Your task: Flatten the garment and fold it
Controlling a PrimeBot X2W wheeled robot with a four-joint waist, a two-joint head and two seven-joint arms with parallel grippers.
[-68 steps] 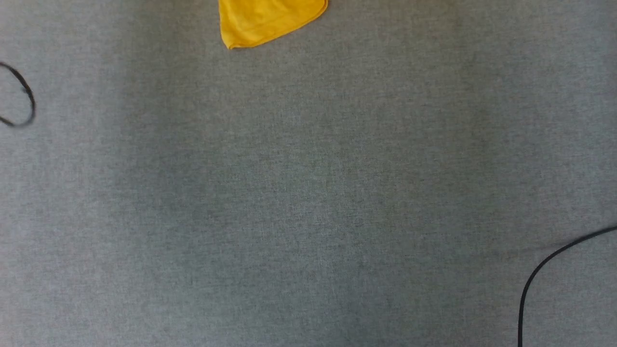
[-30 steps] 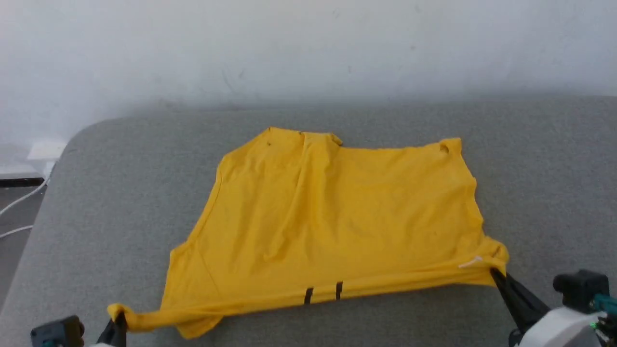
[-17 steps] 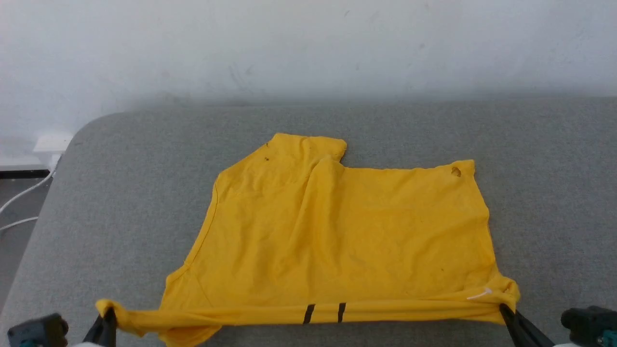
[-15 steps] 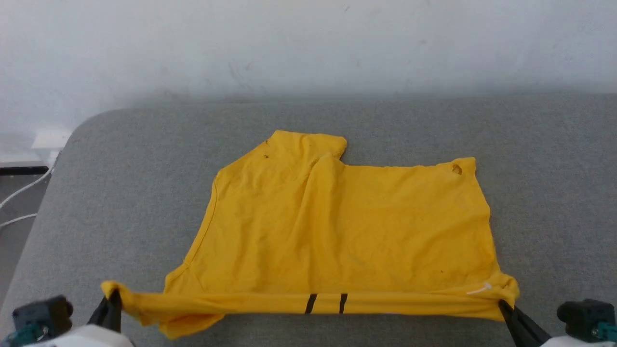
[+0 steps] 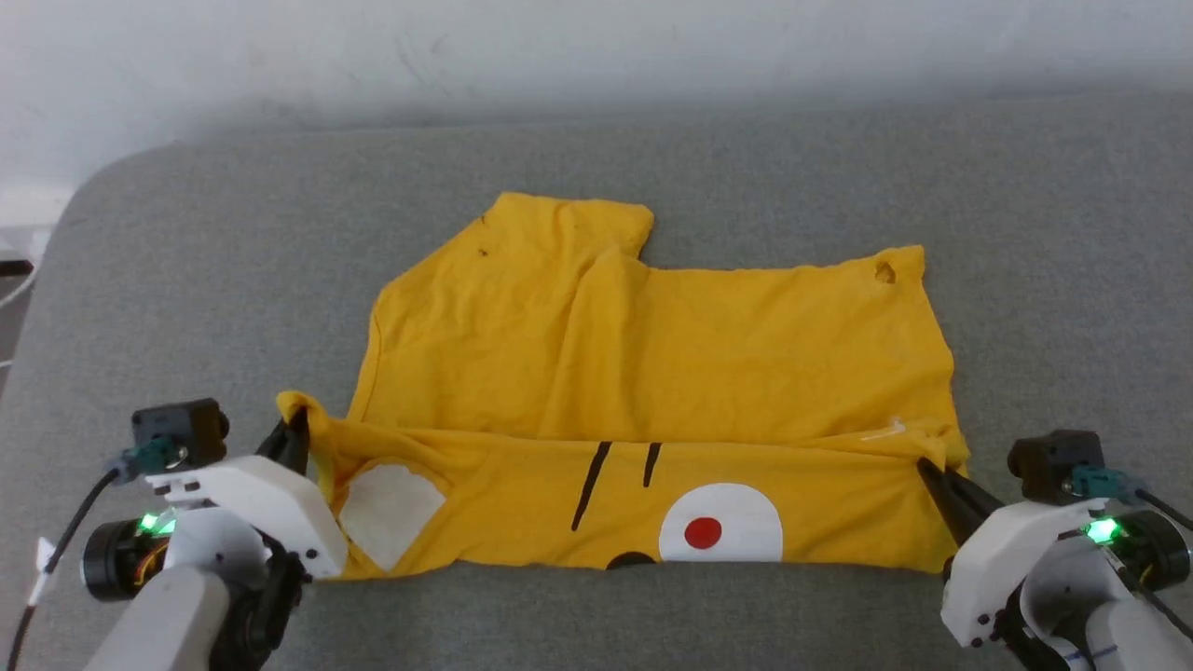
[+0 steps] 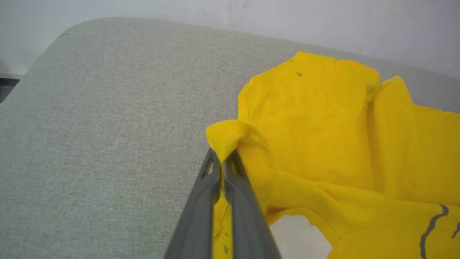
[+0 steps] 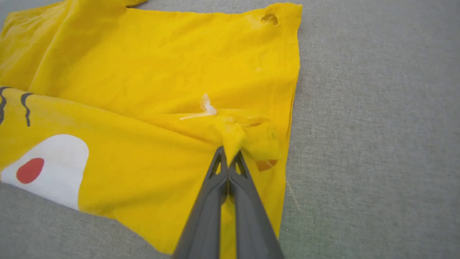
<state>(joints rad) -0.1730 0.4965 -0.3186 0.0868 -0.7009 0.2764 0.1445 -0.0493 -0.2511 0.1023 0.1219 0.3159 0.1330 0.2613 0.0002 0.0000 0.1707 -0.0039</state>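
Both my grippers pinch the garment (image 5: pixel 652 354): the left gripper (image 5: pixel 296 436) is clamped on a bunched corner, the right gripper (image 5: pixel 929 469) on the opposite one (a white thread (image 7: pixel 201 112) lies just past its tips). Plain yellow spreads on the grey cushion (image 5: pixel 186 261) beyond the jaws; the printed band lies behind them. I judge this the first fold; next, I'd release both corners about here.

Grey fabric worktop (image 5: pixel 186 280), far-left corner rounded. Yellow garment (image 5: pixel 652 354) lies on it approx centre, mostly flat w/ wrinkles; near strip turned over, print showing.
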